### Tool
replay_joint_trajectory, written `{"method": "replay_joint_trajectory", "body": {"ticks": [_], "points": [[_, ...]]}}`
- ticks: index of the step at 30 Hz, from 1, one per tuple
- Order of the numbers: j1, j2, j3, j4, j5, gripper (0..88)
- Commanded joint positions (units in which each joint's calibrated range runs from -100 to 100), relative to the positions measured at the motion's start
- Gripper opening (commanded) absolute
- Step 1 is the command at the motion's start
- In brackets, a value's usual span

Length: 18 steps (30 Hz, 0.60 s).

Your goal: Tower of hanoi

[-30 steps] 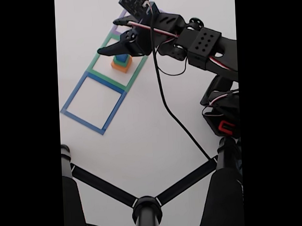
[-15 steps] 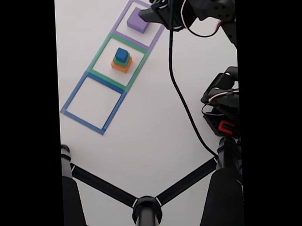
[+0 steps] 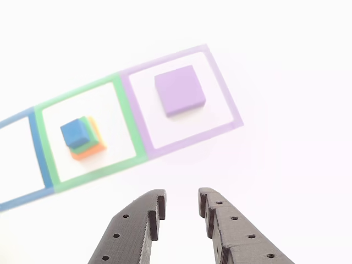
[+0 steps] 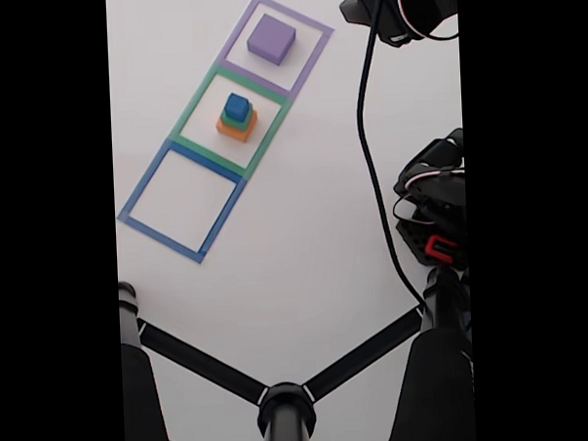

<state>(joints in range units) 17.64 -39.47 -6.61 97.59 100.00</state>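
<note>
Fixed view, looking down on a plain white matte tabletop (image 4: 305, 240). Item: three taped square outlines laid in a diagonal row, edges touching — blue outline (image 4: 182, 202), green outline (image 4: 194, 117), purple outline (image 4: 311, 52). Item: purple block (image 4: 271, 39), flat, square, matte, lying alone inside the purple outline. Item: stack of three matte square blocks inside the green outline — orange block (image 4: 234, 131) at the base, green block (image 4: 225, 120) on it, blue block (image 4: 236, 107) on top, each smaller than the one beneath. The blue outline encloses bare tabletop. Item: black arm housing (image 4: 402, 3) at the upper right, with a black cable (image 4: 369, 159) trailing down to the base. Item: black tripod legs (image 4: 282, 397) across the lower edge.

Other view: gripper (image 3: 180, 199), two dark grey plastic fingers (image 3: 135, 231) with layered printed texture and small round holes, jaws parted by a narrow gap, holding nothing, poised over bare white surface near the purple outline, well apart from every block.
</note>
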Motion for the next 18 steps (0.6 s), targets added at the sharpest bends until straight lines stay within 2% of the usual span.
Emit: {"method": "replay_joint_trajectory", "body": {"ticks": [1, 6, 11, 18], "points": [[1.92, -1.96, 4.02, -3.91, 0.00, 7.7], [5.58, -5.56, 15.93, -12.73, 0.00, 21.4], [9.24, -10.05, 32.19, -26.24, 0.00, 34.0], [10.68, -11.81, 50.19, -45.75, 0.00, 39.2]]}}
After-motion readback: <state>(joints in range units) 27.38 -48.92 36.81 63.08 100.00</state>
